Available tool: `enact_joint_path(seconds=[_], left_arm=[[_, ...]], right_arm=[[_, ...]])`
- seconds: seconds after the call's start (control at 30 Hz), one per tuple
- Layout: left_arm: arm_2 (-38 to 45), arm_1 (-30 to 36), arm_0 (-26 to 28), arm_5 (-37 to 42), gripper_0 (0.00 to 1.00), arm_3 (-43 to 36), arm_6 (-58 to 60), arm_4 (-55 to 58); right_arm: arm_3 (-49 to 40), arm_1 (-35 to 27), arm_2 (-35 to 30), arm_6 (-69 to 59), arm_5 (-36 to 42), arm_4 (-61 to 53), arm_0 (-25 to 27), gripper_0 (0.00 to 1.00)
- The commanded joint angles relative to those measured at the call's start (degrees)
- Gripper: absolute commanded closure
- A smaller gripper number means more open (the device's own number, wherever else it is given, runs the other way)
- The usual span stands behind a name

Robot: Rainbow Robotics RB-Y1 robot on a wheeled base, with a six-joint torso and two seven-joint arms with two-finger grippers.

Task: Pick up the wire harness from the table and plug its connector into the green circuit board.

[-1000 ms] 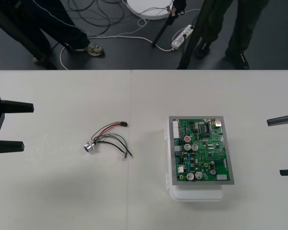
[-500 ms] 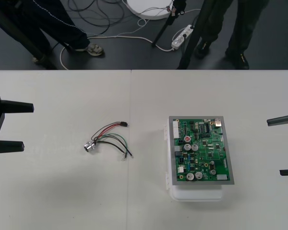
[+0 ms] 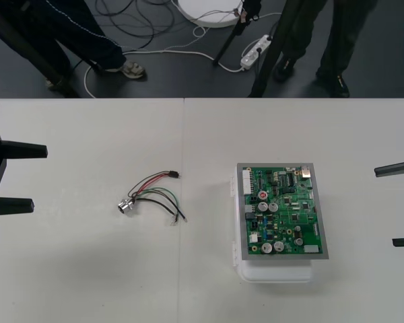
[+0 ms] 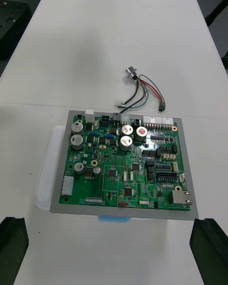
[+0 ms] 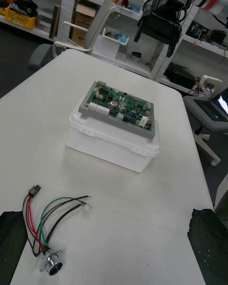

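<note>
The wire harness point(image 3: 151, 192) lies loose on the table left of centre, its metal socket point(image 3: 124, 206) at the left end and its small black plug point(image 3: 176, 175) toward the board. The green circuit board point(image 3: 280, 210) sits on its white base point(image 3: 275, 272) right of centre. My left gripper point(image 3: 10, 177) waits open at the left edge, well away from the harness. At the right edge my right gripper point(image 3: 398, 205) is open too. The right wrist view looks over the board point(image 4: 126, 164) toward the harness point(image 4: 142, 94). The left wrist view has the harness point(image 5: 47, 221) near its fingers and the board point(image 5: 121, 110) beyond.
Along the dark floor past the table's far edge lie cables and a power strip point(image 3: 254, 51), beside stand legs. A seam point(image 3: 182, 202) runs down the table between harness and board.
</note>
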Motion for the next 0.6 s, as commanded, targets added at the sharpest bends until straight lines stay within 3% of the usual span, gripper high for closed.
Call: enact_joint_path(seconds=[0.03,0.47,0.5,0.57,0.6], left_arm=[[-0.6,2.7,-2.0,-2.2,0.0,-1.5,-2.2,0.0],[-0.6,2.7,-2.0,-2.2,0.0,-1.5,-2.2,0.0],[-0.6,2.7,-2.0,-2.2,0.0,-1.5,-2.2,0.0],[-0.6,2.7,-2.0,-2.2,0.0,-1.5,-2.2,0.0],[-2.9,-0.5,0.7,-2.2,0.0,-0.5,-2.2,-1.4]], right_arm=[[-1.2,-2.3,-2.0,-2.1,-0.5,0.3,0.5,0.0],[-1.2,-2.3,-2.0,-2.1,-0.5,0.3,0.5,0.0],[-0.5,0.4,0.8,-2.1,-0.8,0.8,3.1,0.0],[-0.5,0.8,1.6,-2.0,-0.8,1.1,3.4,0.0],[-0.5,0.5,1.6,-2.0,-0.8,1.1,2.9,0.0]])
